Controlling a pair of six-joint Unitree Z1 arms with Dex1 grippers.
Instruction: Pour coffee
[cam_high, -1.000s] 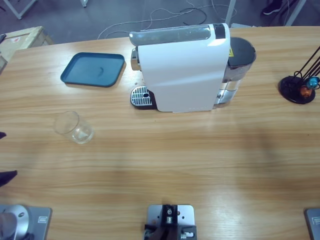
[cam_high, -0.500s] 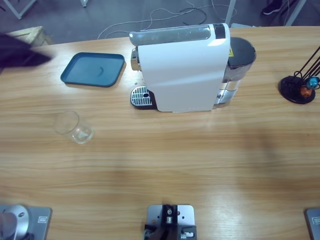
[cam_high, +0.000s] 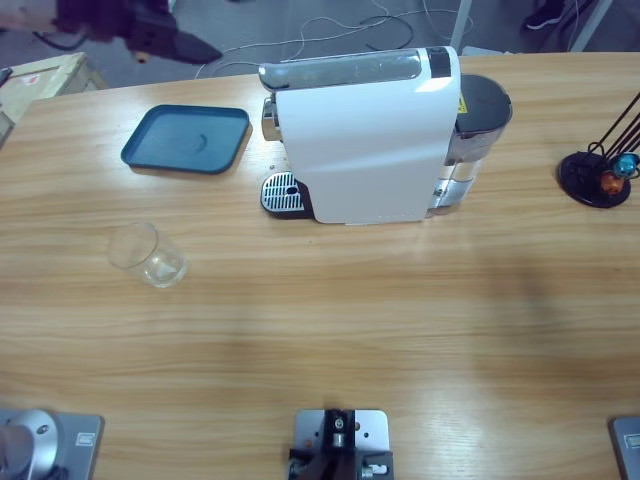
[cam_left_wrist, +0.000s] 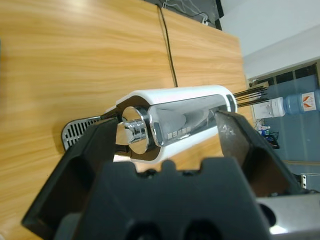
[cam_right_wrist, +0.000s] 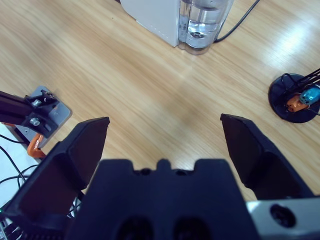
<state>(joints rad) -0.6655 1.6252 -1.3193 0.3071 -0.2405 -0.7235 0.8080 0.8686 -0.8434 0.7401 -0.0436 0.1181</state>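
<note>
The worktop (cam_high: 320, 330) carries the white coffee machine (cam_high: 365, 140), spout over its drip grate (cam_high: 281, 192), the empty glass tumbler (cam_high: 147, 255) lying aside, no coffee visible, while left claw (cam_left_wrist: 165, 135) and right claw (cam_right_wrist: 165, 137) gape empty.

High view: obliquely down over tabletop (cam_high: 330, 330). Left wrist: tilted, facing coffee machine (cam_left_wrist: 175, 120) front just ahead of end effector. Right wrist: looking down, machine's tank end far ahead; machine shared.
</note>
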